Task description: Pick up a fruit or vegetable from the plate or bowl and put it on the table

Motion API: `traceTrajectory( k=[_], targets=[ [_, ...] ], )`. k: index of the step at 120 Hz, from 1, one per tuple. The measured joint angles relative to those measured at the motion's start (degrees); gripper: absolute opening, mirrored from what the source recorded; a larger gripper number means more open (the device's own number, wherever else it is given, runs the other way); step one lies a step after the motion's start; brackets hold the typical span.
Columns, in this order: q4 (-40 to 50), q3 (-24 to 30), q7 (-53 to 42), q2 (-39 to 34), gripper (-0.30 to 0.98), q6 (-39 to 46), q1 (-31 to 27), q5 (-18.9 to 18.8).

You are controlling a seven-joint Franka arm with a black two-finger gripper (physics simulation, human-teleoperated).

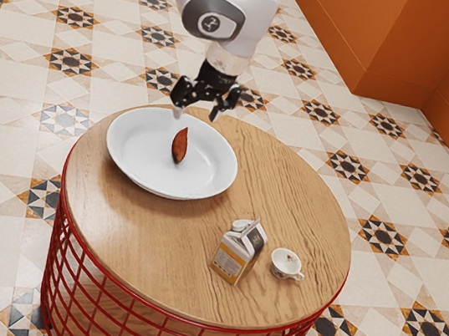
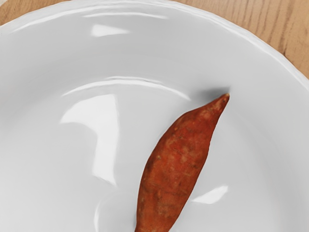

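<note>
From where I stand, a white robot arm (image 1: 229,23) reaches in from the upper left of the frame over a round wooden table (image 1: 296,196) with a red wire base (image 1: 138,324). The arm bears a round dark emblem (image 1: 211,22), its mark too small to make out. Near the lower centre of the frame, slightly to the right, stands a small gable-topped carton (image 1: 238,248) with a yellow-orange band, a dark panel and lines of print too fine to read. Just beside it, further right, is a white cup (image 1: 285,263) with a small decoration and no words I can read. The black two-finger gripper (image 1: 196,114) hangs in the upper middle, its fingers parted wide, with nothing held between them. Lower in the frame than the fingertips, and apart from them, a reddish-brown sweet potato (image 1: 179,146) lies inside a wide white bowl (image 1: 131,156) at left of centre. From the gripper's own camera, the sweet potato shows mottled skin and a body narrowing to a pointed tip near the bowl's sloping inner wall, with pale reflections shining on the glaze around it.
</note>
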State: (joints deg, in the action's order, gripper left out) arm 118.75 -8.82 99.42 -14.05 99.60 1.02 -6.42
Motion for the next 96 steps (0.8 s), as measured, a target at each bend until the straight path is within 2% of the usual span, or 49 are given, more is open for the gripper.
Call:
traceTrajectory(
  k=[96],
  targets=[
    [2.7, -1.6, -1.7, 0.9, 0.69, -1.9, 0.0, 2.6]
  ],
)
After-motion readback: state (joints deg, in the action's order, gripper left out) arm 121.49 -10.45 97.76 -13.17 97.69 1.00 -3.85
